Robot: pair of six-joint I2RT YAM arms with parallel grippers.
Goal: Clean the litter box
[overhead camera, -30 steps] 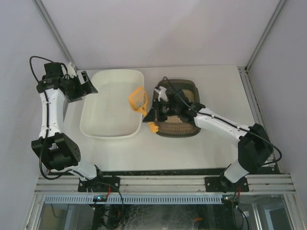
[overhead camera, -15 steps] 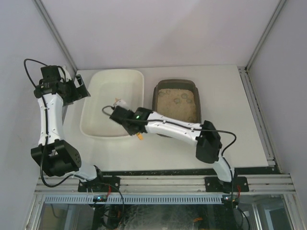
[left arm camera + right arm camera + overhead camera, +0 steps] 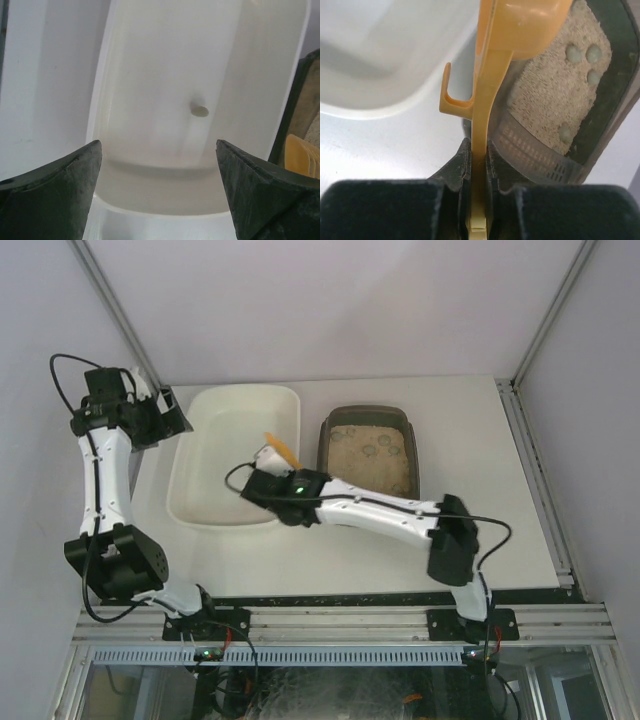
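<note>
Two jaws of the right gripper (image 3: 479,155) clenched on the handle of an orange litter scoop (image 3: 492,75), scoop head out ahead of the claw. The litter box (image 3: 368,416) sits just to its right, long axis running away from the arm bases, holding beige litter (image 3: 545,100) with several grey clumps (image 3: 574,52); right arm is clearly nearer. Cream-white tub (image 3: 240,396) just left of the claw holds one small round lump (image 3: 199,110); left gripper (image 3: 159,150) hangs released at the tub's far-left corner.

On the white table (image 3: 470,440), just left of the litter box (image 3: 365,413) and not touching it: a cream-white rectangular tub (image 3: 215,455) with rounded corners and smooth walls. On its floor, one small pale round piece (image 3: 199,110), apart from the walls. Along the table's near edge, an aluminium rail (image 3: 340,622).
</note>
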